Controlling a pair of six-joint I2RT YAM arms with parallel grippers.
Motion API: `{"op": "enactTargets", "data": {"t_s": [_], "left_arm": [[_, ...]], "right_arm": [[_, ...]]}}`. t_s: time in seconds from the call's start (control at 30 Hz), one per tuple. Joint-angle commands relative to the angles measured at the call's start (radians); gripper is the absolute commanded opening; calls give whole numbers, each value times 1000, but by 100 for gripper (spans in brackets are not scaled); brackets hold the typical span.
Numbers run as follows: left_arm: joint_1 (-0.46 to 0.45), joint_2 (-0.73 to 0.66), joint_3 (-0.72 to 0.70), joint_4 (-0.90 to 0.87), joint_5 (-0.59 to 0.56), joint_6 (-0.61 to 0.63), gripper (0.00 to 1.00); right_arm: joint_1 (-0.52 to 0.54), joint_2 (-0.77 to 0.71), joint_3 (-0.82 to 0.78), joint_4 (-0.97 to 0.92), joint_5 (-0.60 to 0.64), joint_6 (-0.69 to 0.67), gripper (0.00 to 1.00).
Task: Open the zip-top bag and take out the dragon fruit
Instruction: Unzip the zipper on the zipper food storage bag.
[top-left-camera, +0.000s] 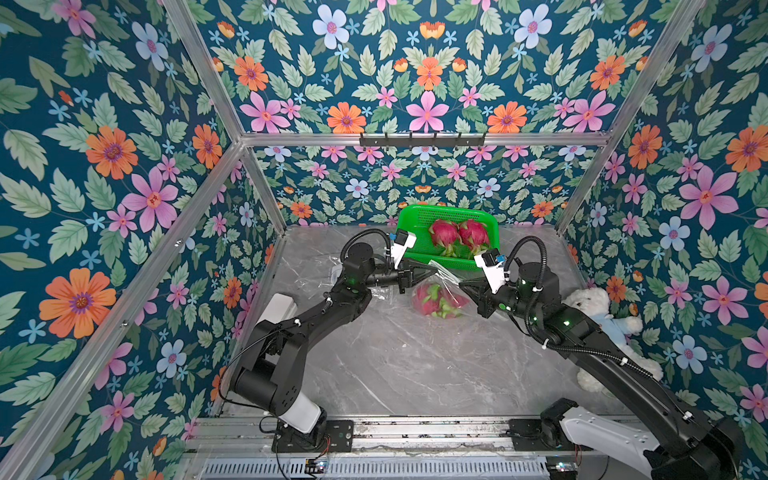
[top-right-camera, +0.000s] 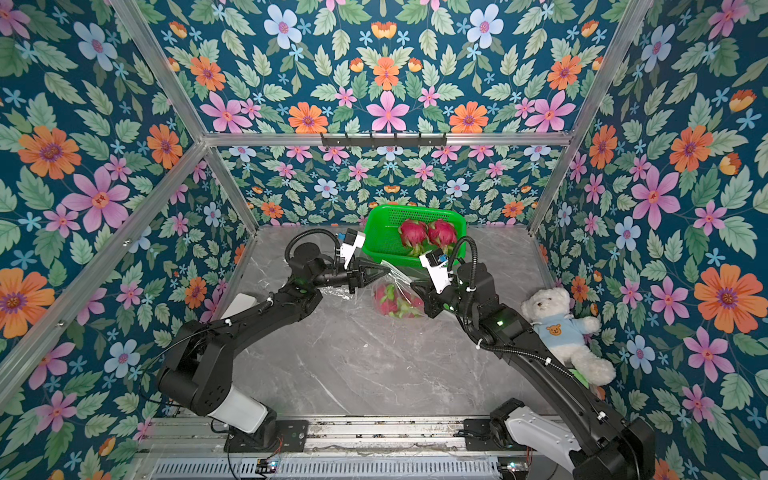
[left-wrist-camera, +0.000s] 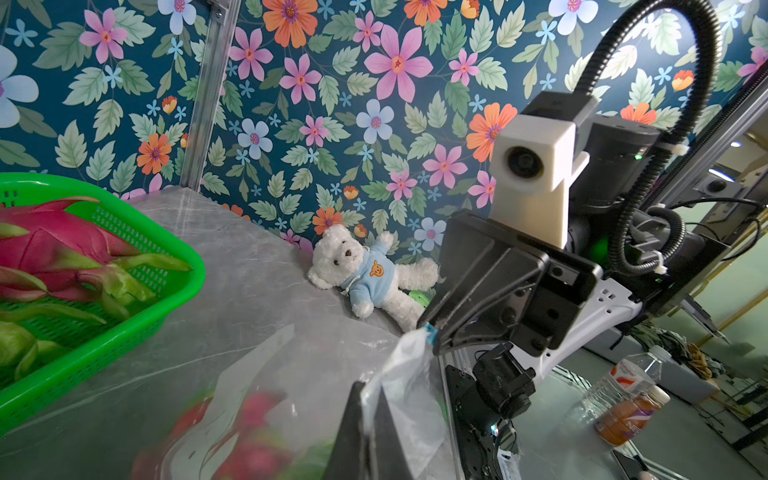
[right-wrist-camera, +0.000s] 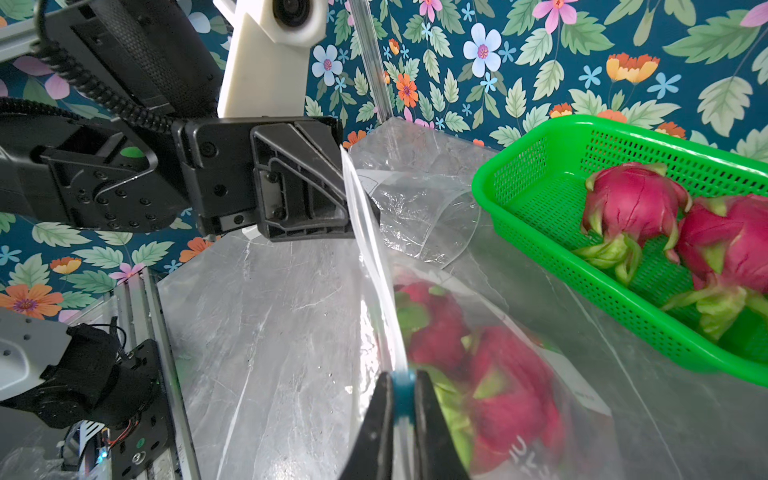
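Observation:
The clear zip-top bag (top-left-camera: 441, 300) (top-right-camera: 397, 302) lies mid-table with pink, green-scaled dragon fruit (right-wrist-camera: 509, 386) (top-left-camera: 434, 301) inside. My left gripper (top-left-camera: 434, 272) (left-wrist-camera: 368, 388) is shut on the bag's top edge at its left end. My right gripper (top-left-camera: 461, 286) (right-wrist-camera: 402, 379) is shut on the blue zip slider (right-wrist-camera: 402, 392) at the right end. The bag's mouth strip (right-wrist-camera: 372, 257) is stretched between the two grippers. Two more dragon fruit (top-left-camera: 444, 233) (top-left-camera: 473, 235) lie in the green basket (top-left-camera: 415, 214).
The green basket (top-right-camera: 382, 212) stands at the back, just behind the bag. A white teddy bear (top-left-camera: 598, 307) (top-right-camera: 557, 328) lies against the right wall beside my right arm. A flat empty plastic bag (right-wrist-camera: 415, 208) lies behind my left gripper. A white object (top-left-camera: 278, 307) sits by the left wall.

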Motion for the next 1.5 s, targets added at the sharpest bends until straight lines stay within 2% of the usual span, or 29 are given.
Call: {"op": "enactTargets", "data": {"t_s": [0.0, 0.1, 0.27, 0.53, 0.77, 0.93, 1.07, 1.23, 1.43, 1.47], "left_arm": [[11, -2, -3, 23, -75, 22, 0], [11, 0, -8, 14, -91, 22, 0], [19, 6, 0, 3, -125, 21, 0], [23, 12, 22, 27, -114, 5, 0], [18, 14, 8, 36, -89, 2, 0], [18, 6, 5, 38, -81, 6, 0], [18, 8, 6, 38, -75, 6, 0], [18, 8, 8, 41, -72, 5, 0], [18, 5, 8, 45, -74, 3, 0], [18, 4, 8, 44, -75, 3, 0]], "right_arm": [[0, -16, -10, -59, 10, 15, 10], [0, -28, -13, -79, 15, 23, 14], [0, -55, -43, -96, 15, 29, 8], [0, -90, -55, -105, 20, 30, 10], [-1, -4, 67, -88, -7, 0, 31], [-2, 76, 123, -81, -20, -9, 40], [0, 110, 131, -50, -36, -8, 42], [0, 136, 138, -38, -46, -8, 40], [-1, 156, 140, -22, -54, -7, 21], [0, 158, 139, -21, -54, -7, 20]]}}
